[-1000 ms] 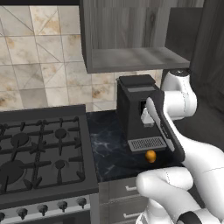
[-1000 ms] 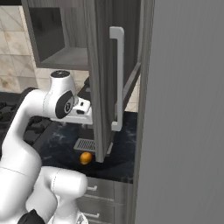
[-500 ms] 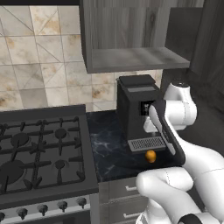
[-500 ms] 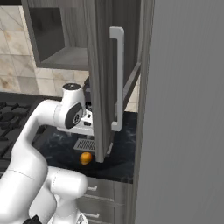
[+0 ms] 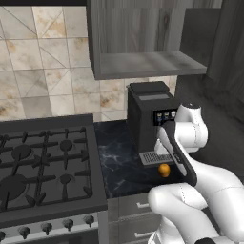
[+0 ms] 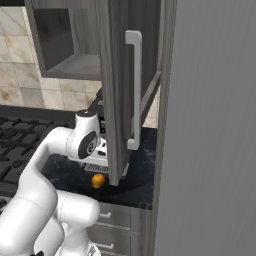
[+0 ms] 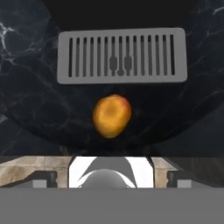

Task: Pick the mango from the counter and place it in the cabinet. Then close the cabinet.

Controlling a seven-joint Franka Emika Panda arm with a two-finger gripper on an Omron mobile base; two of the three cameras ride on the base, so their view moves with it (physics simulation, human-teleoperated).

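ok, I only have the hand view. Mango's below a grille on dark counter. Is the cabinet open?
Observer: Yes. The cabinet door stands swung out over the counter, handle facing the right base camera.
Operator: What's the grille part of?
Observer: The drip tray of a black coffee machine; the mango lies just in front of it.
Operator: Anything on the shelf?
Observer: The shelf looks bare in the left base view.

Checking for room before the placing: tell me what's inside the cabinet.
The cabinet stands open with a bare grey shelf. Its right end is hidden behind the door in the right base view. The mango lies on the counter.
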